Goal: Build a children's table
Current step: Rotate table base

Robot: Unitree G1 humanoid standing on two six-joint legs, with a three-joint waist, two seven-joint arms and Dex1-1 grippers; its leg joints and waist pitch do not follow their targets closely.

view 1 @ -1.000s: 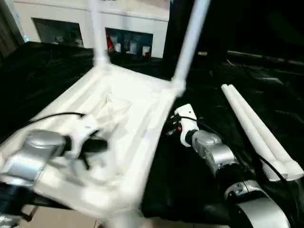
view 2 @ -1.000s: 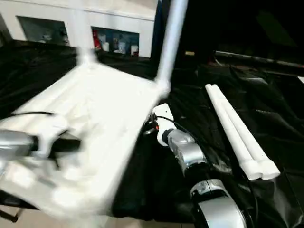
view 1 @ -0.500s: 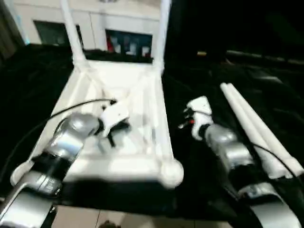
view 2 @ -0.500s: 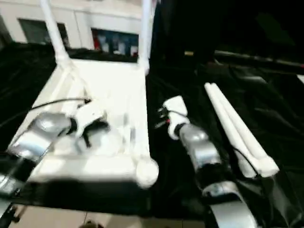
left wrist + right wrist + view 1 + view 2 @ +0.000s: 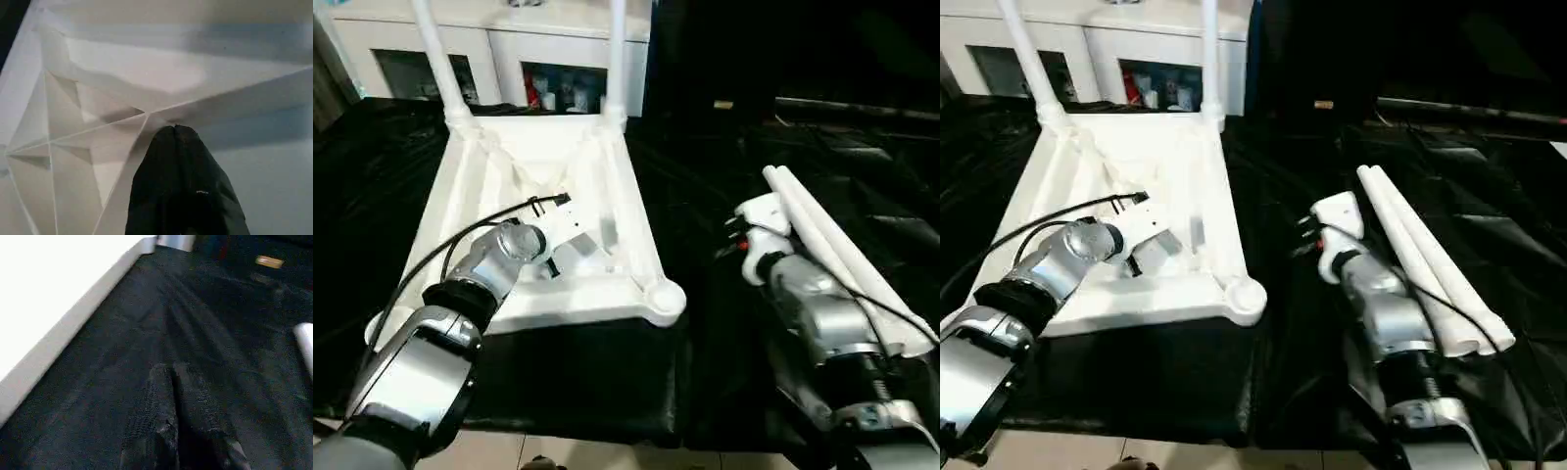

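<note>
**Mia:** Look at the left gripper point(image 5: 174, 128). Its two black fingers are pressed tight together, with nothing between them. The tips sit right at a thin rib on the underside of the table top point(image 5: 489, 176).

**Ben:** And the right gripper point(image 5: 170, 369)?

**Mia:** Clenched too, and holding nothing. It hangs over the black cloth point(image 5: 205, 318), just beside the long edge of the table top.

**Ben:** Where is the table now?

**Mia:** The top lies upside down on the cloth, in front of the left arm. Two legs point(image 5: 433, 49) already stand up in the far corners. Two spare legs point(image 5: 1410, 245) lie side by side on the cloth, close to the right arm. The near right socket point(image 5: 663, 293) has no leg in it.

**Ben:** So what comes next, do you think?

**Mia:** I think a spare leg has to go into that near socket. The right fingers need to open first, because shut fingers cannot pick up a tube.

**Ben:** How should it grab the leg?

**Mia:** Around the middle would be best, I guess, so it does not tip. Take just one, since the two legs touch each other.

**Ben:** And the left arm?

**Mia:** It could press down on the top so it does not slide. Then the leg should stand straight up over the hole before it gets pushed in.

**Ben:** What is behind the table?

**Mia:** A white cabinet point(image 5: 558, 39).
</note>
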